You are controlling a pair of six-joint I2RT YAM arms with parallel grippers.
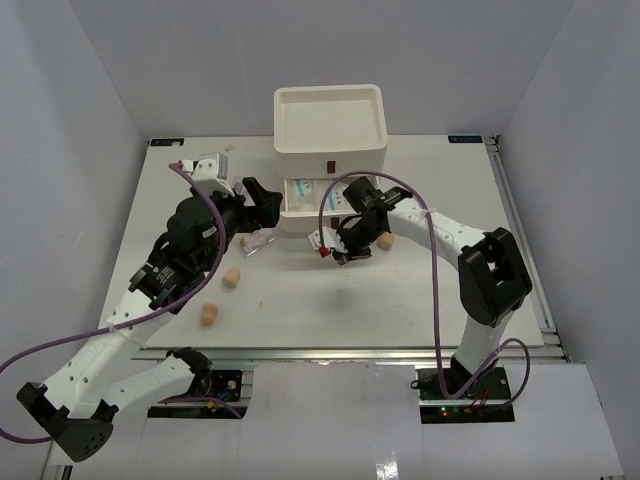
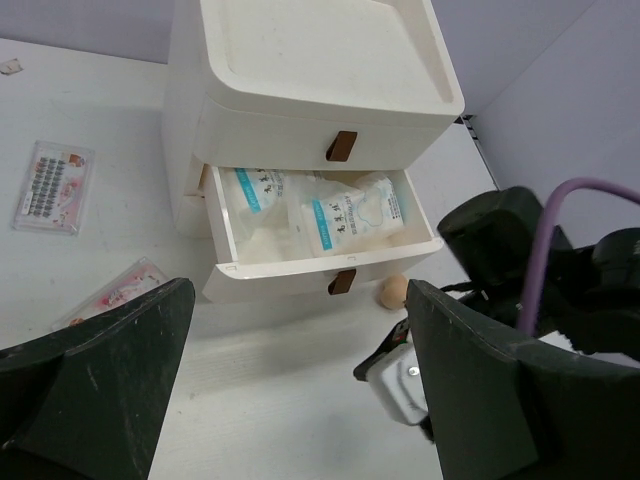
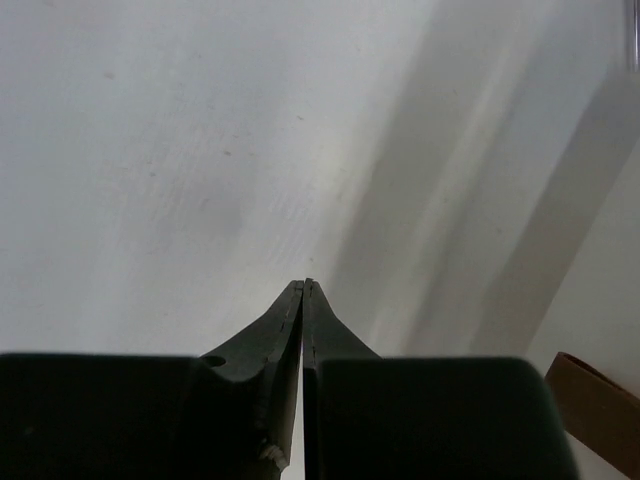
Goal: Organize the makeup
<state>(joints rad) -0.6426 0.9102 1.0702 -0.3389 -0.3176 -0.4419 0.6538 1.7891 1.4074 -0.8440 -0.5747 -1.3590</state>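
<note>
The left gripper (image 2: 300,300) is filling the bottom of its own wrist view. Its two dark fingers (image 2: 100,390) are standing wide apart, grasping nothing, and their lower parts are running off the frame. Between them the box (image 2: 300,90) is sitting on the counter (image 2: 110,110) with the drawer (image 2: 270,278) under the top one pulled out; whatever is below is hiding behind that drawer's front. Two sachets (image 2: 345,215) are lying flat in the drawer, overlapping. The right one is turned slightly askew, and each is showing a blue band toward the view's left; their long axes are hard to judge. Left of the box a packet (image 2: 52,186) is lying flat, its long axis running away from the camera. A second packet (image 2: 120,290) is lying on a diagonal, its near end hiding behind the left finger. A sponge (image 2: 391,291) is peeking out between the drawer's right front corner and the right arm (image 2: 500,240). Two more sponges (image 1: 231,278) are lying well apart from the box beside the left arm (image 1: 190,240), too small to tell how they are pointing. The right gripper (image 3: 303,285) is clenched, its fingers pressing together on nothing, before a bare white surface, with a brown handle (image 3: 590,400) cut off at the corner.
</note>
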